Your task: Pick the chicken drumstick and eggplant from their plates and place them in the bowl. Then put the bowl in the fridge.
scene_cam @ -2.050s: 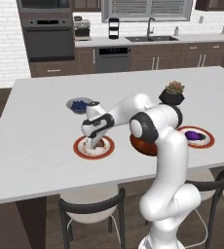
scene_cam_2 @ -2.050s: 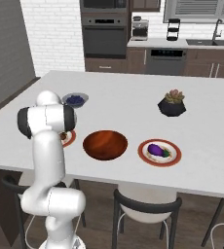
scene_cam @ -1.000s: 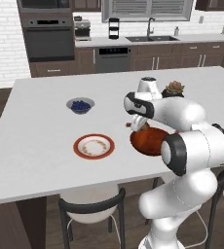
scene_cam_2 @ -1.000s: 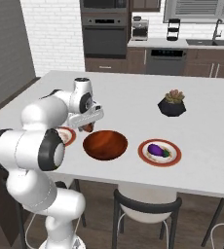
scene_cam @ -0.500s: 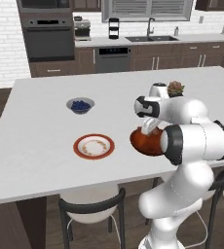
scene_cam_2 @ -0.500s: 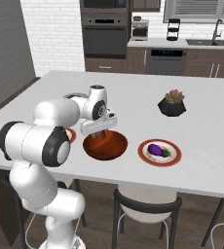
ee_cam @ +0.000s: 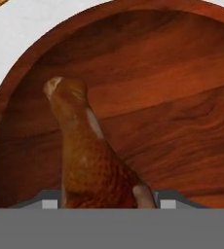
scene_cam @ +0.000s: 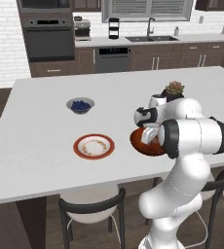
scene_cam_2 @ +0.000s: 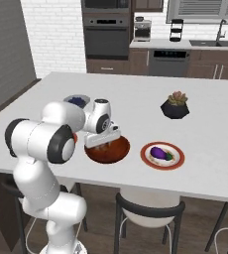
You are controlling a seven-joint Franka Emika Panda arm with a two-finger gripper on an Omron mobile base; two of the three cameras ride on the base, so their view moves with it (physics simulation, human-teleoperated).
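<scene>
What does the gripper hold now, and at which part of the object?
The gripper holds the chicken drumstick by its thick meaty end, over the bowl; the thin bone end points away from the hand.

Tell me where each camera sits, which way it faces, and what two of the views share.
Left base view: behind the arm to its left, facing forward and down over the island; the white arm rises at the lower right, gripper over the bowl.
Right base view: behind to its right, same island; arm at the lower left.
Hand view: on the hand, looking down into the bowl, with the chicken drumstick between the fingertips.
Shared: both base views show the bowl and the berry bowl.
</scene>
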